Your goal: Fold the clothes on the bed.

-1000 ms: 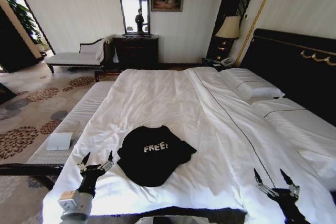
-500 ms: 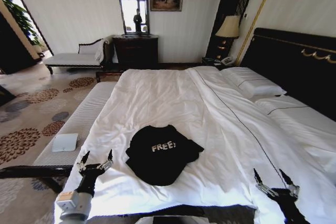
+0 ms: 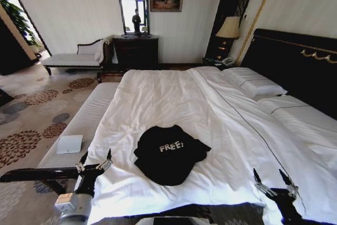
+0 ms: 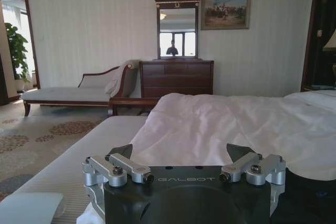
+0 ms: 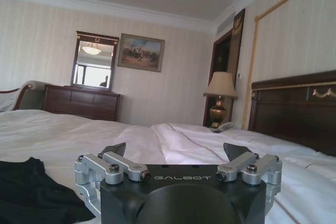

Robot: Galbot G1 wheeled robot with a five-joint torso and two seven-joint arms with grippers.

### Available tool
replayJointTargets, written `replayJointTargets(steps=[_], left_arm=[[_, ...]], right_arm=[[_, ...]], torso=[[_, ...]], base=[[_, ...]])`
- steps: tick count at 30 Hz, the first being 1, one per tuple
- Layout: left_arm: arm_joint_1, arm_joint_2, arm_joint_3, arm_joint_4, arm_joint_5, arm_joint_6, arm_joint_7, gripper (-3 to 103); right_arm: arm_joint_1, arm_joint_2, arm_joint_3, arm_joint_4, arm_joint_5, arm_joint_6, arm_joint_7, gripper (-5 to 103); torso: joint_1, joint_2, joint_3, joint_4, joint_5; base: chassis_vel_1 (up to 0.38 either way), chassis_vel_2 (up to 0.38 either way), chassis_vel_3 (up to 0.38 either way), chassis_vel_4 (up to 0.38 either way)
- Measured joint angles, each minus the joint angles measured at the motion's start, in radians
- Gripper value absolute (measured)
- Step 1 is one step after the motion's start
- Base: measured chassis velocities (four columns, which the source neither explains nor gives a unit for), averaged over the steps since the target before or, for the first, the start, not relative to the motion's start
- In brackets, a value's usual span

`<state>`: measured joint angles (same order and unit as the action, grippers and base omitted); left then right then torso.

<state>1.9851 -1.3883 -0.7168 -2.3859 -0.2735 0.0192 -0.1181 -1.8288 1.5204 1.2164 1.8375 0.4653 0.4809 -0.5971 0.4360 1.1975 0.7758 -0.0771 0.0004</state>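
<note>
While hovering low at the bed's [image 3: 174, 93] near edge, left gripper [image 3: 95, 160] spread wide, empty | right gripper [image 3: 274, 182] likewise, empty | black T-shirt [image 3: 171, 153] crumpled on duvet between them, untouched | dresser [image 3: 136, 51] far beyond.

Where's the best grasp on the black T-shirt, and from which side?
Probably the near hem corners of the black T-shirt. It lies rumpled but flat on the bed, "FREE!" facing the robot, hem toward the near edge. The left gripper and right gripper both hover open near that edge, flanking it, so come in low from the near side and pinch top-down.
</note>
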Motion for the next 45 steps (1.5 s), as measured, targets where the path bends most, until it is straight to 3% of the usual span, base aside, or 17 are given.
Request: replayJointTargets(steps=[4, 5, 9, 11, 12, 14, 15, 17, 20, 22, 27, 32, 40, 45], left_arm=[[-0.001, -0.002, 0.02, 0.006, 0.009, -0.003, 0.013, 100], [-0.001, -0.002, 0.02, 0.006, 0.009, -0.003, 0.013, 100], [-0.001, -0.005, 0.042, 0.017, 0.029, -0.003, 0.015, 100], [-0.001, -0.005, 0.046, 0.019, 0.031, -0.003, 0.016, 100], [-0.002, -0.005, 0.052, 0.022, 0.037, -0.003, 0.017, 100], [-0.011, -0.001, 0.07, 0.028, 0.042, 0.004, 0.017, 100], [-0.011, -0.001, 0.07, 0.028, 0.042, 0.004, 0.017, 100], [-0.031, 0.017, 0.106, 0.04, 0.046, 0.018, 0.016, 100], [-0.032, 0.019, 0.119, 0.044, 0.049, 0.019, 0.016, 100], [-0.024, 0.02, 0.14, 0.052, 0.046, 0.005, 0.024, 100], [-0.036, 0.044, 0.157, 0.064, 0.047, 0.0, 0.026, 100], [-0.028, 0.022, 0.159, 0.073, 0.047, -0.005, 0.013, 100], [0.007, -0.007, 0.148, 0.071, 0.065, -0.018, 0.004, 100], [0.015, -0.017, 0.139, 0.071, 0.065, -0.02, -0.001, 100]], right_arm=[[-0.006, -0.08, -0.071, 0.019, 0.026, -0.11, 0.054, 100], [-0.006, -0.08, -0.071, 0.019, 0.026, -0.11, 0.054, 100], [0.021, -0.194, -0.108, 0.062, 0.036, -0.253, 0.211, 100], [0.03, -0.215, -0.108, 0.07, 0.027, -0.273, 0.229, 100], [0.046, -0.258, -0.111, 0.077, 0.013, -0.298, 0.246, 100], [0.072, -0.333, -0.131, 0.08, 0.019, -0.331, 0.263, 100], [0.072, -0.333, -0.131, 0.08, 0.019, -0.331, 0.263, 100], [0.096, -0.433, -0.167, 0.079, 0.068, -0.39, 0.272, 100], [0.117, -0.479, -0.19, 0.068, 0.092, -0.417, 0.261, 100], [0.169, -0.555, -0.24, 0.034, 0.103, -0.444, 0.226, 100], [0.208, -0.604, -0.296, 0.006, 0.091, -0.471, 0.199, 100], [0.311, -0.642, -0.421, -0.022, 0.079, -0.513, 0.199, 100], [0.51, -0.693, -0.675, -0.137, 0.055, -0.549, 0.21, 100], [0.582, -0.696, -0.776, -0.187, 0.08, -0.568, 0.21, 100]], torso=[[0.0, 0.0, 0.0, 0.0001, -0.0003], [0.0, 0.0, 0.0, 0.0001, -0.0003], [0.0, 0.0, 0.0, 0.0, -0.0003], [0.0, 0.0, 0.0, 0.0, -0.0006], [0.0, 0.0, 0.0, 0.0, -0.0003], [0.0, 0.0, 0.0, 0.0002, -0.0001], [0.0, 0.0, 0.0, 0.0002, -0.0001], [0.0, 0.0, 0.0, 0.0001, -0.0005], [0.0, 0.0, 0.0, -0.0004, -0.0004], [0.0, 0.0, 0.0, 0.001, -0.0003], [0.0, 0.0, 0.0, -0.0009, -0.0006], [0.0, 0.0, 0.0, 0.0003, -0.0003], [0.0, 0.0, 0.0, 0.0001, -0.0003], [0.0, 0.0, 0.0, -0.0002, -0.0005]], base=[[0.0, 0.0, 0.0, 0.0], [0.0, 0.0, 0.0, 0.0], [0.0, 0.0, 0.0, 0.0], [0.0, 0.0, 0.0, 0.0], [0.0, 0.0, 0.0, 0.0], [0.0, 0.0, 0.0, 0.0], [0.0, 0.0, 0.0, 0.0], [0.0, 0.0, 0.0, 0.0], [0.0, 0.0, 0.0, 0.0], [0.0, 0.0, 0.0, 0.0], [0.0, 0.0, 0.0, 0.0], [0.0, 0.0, 0.0, 0.0], [0.0, 0.0, 0.0, 0.0], [0.0, 0.0, 0.0, 0.0]])
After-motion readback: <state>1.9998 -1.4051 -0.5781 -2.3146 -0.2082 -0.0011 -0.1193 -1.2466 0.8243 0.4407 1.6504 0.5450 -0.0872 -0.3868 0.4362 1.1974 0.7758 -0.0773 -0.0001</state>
